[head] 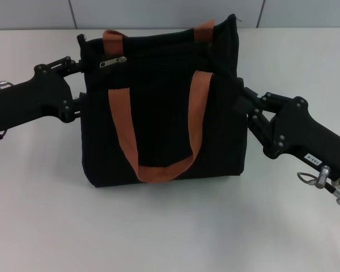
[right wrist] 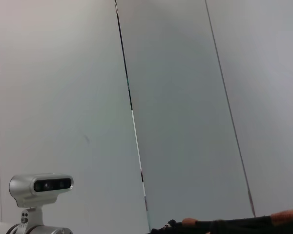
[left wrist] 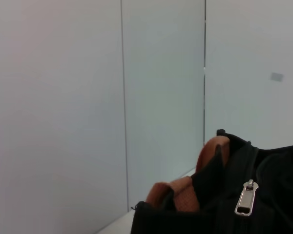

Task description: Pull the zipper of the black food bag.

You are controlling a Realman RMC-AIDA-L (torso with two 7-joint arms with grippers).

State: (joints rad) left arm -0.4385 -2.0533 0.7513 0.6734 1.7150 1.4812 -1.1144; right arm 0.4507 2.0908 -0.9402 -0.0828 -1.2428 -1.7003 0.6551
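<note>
Bag (head: 161,107) flanked by left gripper (head: 76,85) and right gripper (head: 246,110), left jaws open, right jaws nearly closed; zipper (head: 113,61) sits beyond left jaws, so any pull risks dragging fabric

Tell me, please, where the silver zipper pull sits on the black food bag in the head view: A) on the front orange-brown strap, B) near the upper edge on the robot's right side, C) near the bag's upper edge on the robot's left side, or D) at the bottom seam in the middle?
C: the zipper lies by the upper edge of the black food bag, close to the left gripper.
</note>
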